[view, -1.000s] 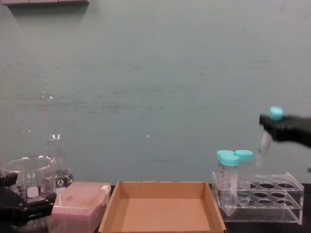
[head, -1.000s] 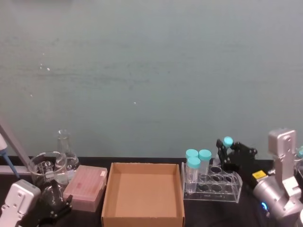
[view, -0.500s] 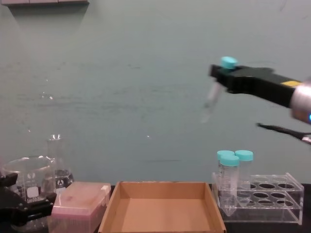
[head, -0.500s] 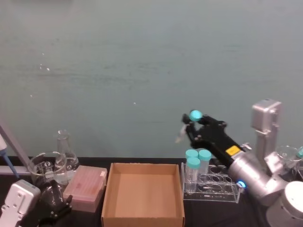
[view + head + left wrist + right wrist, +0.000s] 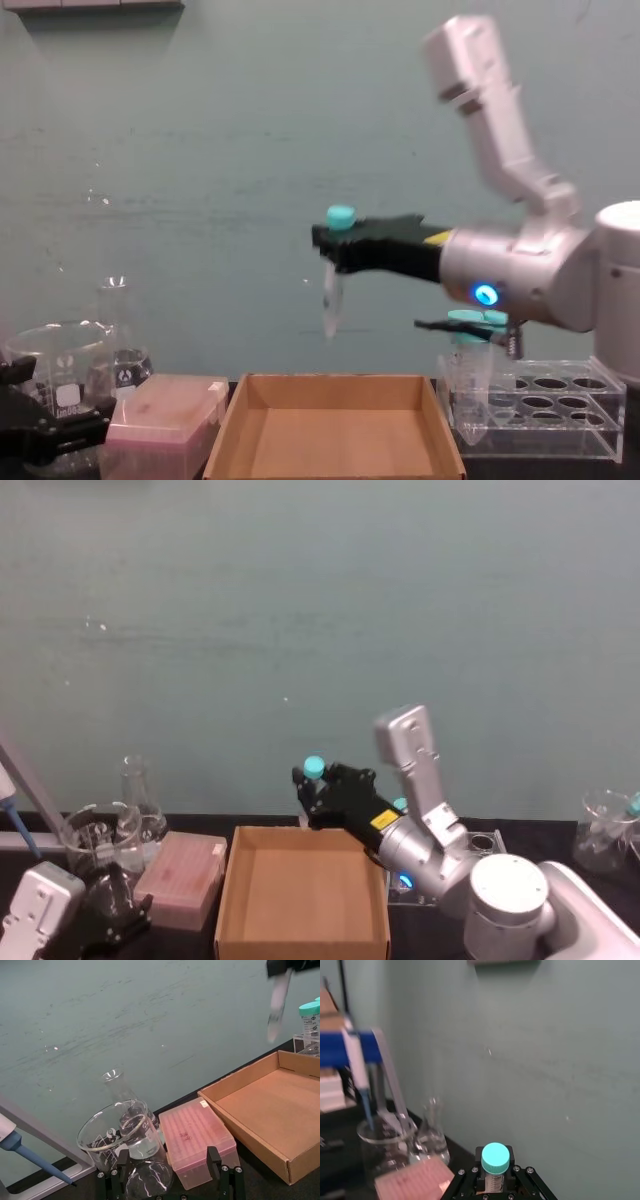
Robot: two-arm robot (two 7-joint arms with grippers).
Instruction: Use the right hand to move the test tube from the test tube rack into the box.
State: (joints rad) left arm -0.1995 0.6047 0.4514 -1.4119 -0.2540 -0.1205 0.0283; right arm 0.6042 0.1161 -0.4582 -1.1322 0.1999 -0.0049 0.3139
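The right hand point(image 5: 335, 245) was clamped on the tube point(image 5: 331, 300) just under its teal cap, so the tube hung tip down, leaning slightly. It was up in the air, well clear of the box point(image 5: 338, 392). From the head view, the grip point(image 5: 313, 785) sat over the box's point(image 5: 300, 880) 12 o'clock rim rather than its middle.

The rack point(image 5: 560, 400) stood at the box's 3 o'clock with the wider capped tubes in it. The forearm passed over that side.

The carry looked nearly done. To my eye the next step was placement, and it called for 2 things. First, the hand should draw toward 6 o'clock until the tip stood over bare cardboard. Then it should come down low before letting go. The walls were low, and a tube dropped from that height could bounce or roll out. Tilting it flatter before release would probably help.

The left gripper point(image 5: 40, 425) sat parked at 9 o'clock by the glassware, its fingers point(image 5: 222, 1167) spread wide.
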